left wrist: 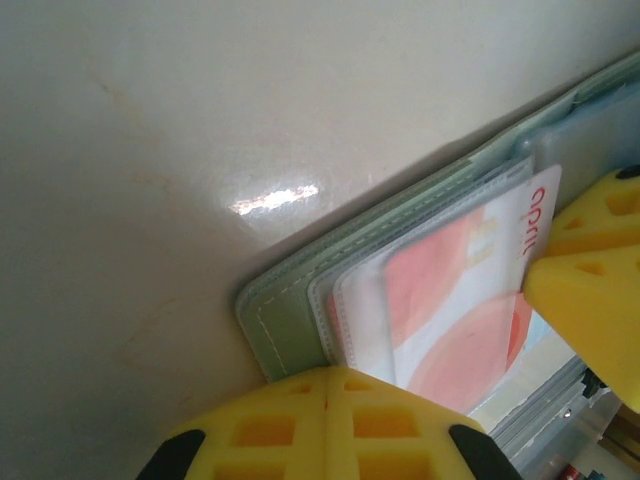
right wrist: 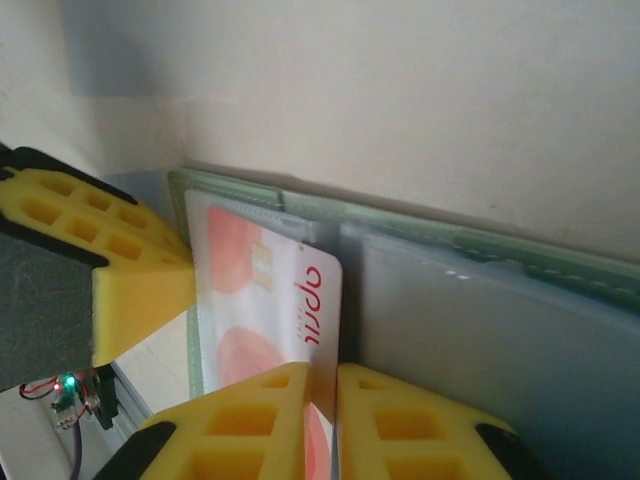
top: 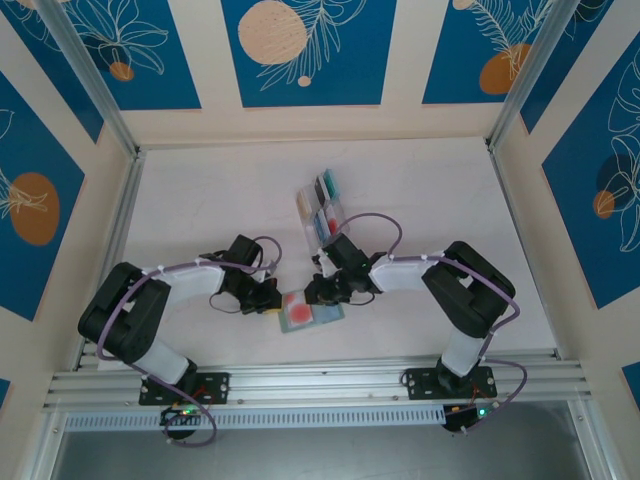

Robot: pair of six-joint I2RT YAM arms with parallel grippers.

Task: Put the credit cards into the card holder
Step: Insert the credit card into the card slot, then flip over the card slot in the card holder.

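The closed, empty left end effector point(left wrist: 326, 385) rests on the left edge of the sage-green folding card holder point(left wrist: 272, 322), open on the white desk point(left wrist: 150, 150). A red-and-white plastic credit card point(right wrist: 262, 290) lies partly in its clear pocket point(left wrist: 352, 300), long axis leftward from the right end effector point(right wrist: 335, 390) at its edge; a clear plastic rack point(top: 303, 205) stands behind.

The sage-green card holder point(top: 325, 313) is lying open at six o'clock, a red-and-white credit card point(left wrist: 470, 300) sitting partway in its clear pocket; other cards point(top: 322, 205) are standing at its twelve o'clock.
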